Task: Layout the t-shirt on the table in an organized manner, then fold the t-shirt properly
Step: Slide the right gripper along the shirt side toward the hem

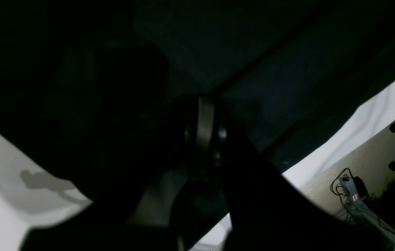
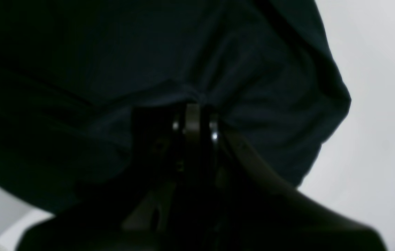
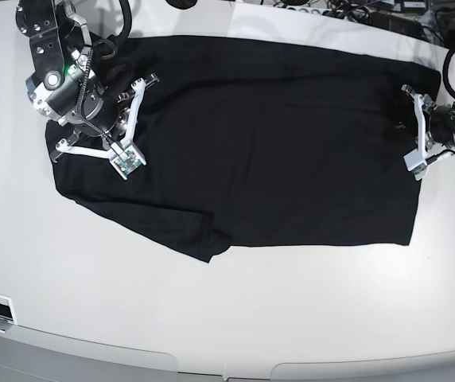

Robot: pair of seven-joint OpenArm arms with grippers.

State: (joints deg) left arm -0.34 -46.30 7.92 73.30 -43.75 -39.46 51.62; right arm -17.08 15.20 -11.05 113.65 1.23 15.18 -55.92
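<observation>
Base view first: the plain black soft-fabric short-sleeved t-shirt (image 3: 259,143) lies spread nearly flat across the large glossy white table (image 3: 235,318), its long side running across the picture, with one sleeve (image 3: 204,239) sticking out toward the near edge. The right gripper (image 3: 122,119), on a black arm with white brackets, sits over the shirt's end at this view's left. Across the cloth, well apart from it, the left gripper (image 3: 406,119) is at the opposite end, right at the fabric's edge, with cables (image 3: 454,72) trailing behind its arm.

Left wrist view: the left gripper (image 1: 205,104) has its jaws pressed tight together, and dark fabric (image 1: 288,69) bunches right at the tips, so it is clenched on the t-shirt. Cloth fills everything ahead of and above the fingers. White table (image 1: 2,195) shows below to either side, and past the table's edge to the right lie beige floor, a power strip with tangled cords (image 1: 349,190) and a tripod leg.

Right wrist view: the right gripper (image 2: 193,101) is likewise pinched closed, with a puckered fold of the black shirt (image 2: 148,69) gathered just ahead of its tips, wrinkles radiating from that spot. Bare white table (image 2: 378,104) lies off to the gripper's right.
</observation>
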